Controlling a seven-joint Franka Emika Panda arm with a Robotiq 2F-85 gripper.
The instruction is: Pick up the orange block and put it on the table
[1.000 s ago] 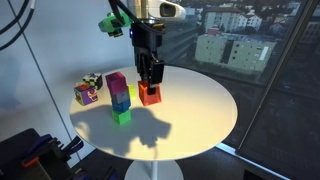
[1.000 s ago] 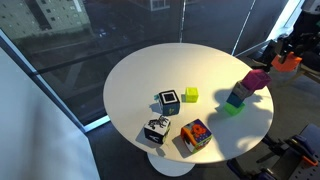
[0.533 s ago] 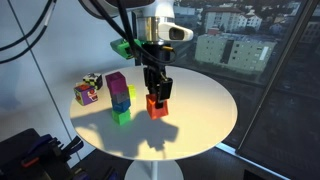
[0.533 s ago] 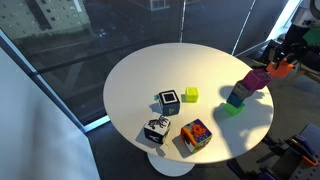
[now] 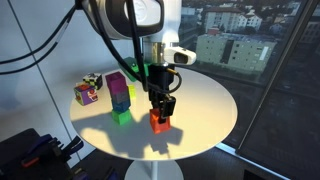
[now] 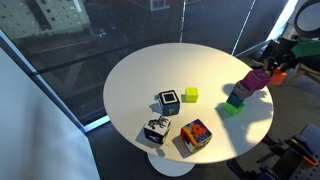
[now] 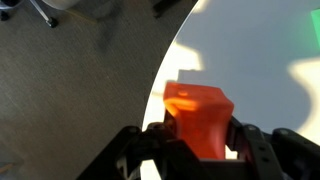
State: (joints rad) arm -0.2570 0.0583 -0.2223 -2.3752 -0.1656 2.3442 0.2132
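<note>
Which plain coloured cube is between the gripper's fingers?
The orange block, held by the gripper; the magenta cube and green cube sit stacked apart from it.

We are in an upper-floor office: behind the jaws, glass walls (image 5: pixel 285 100) overlook city buildings (image 5: pixel 232 48); beneath them, a round white table (image 5: pixel 205 100) stands on grey carpet (image 7: pixel 70 100).

My tool (image 5: pixel 160 112) is black. The orange block (image 7: pixel 198 115) is a bright orange-red and the desk (image 5: pixel 205 100) is plain white. The magenta cube (image 5: pixel 117 84), blue cube (image 5: pixel 121 101) and green cube (image 5: pixel 122 116) are each one solid colour. The patterned cubes (image 6: pixel 168 101) are black and white. The multicoloured cube (image 6: pixel 195 134) mixes orange, blue and purple, and the small cube (image 6: pixel 190 95) is yellow-green.
</note>
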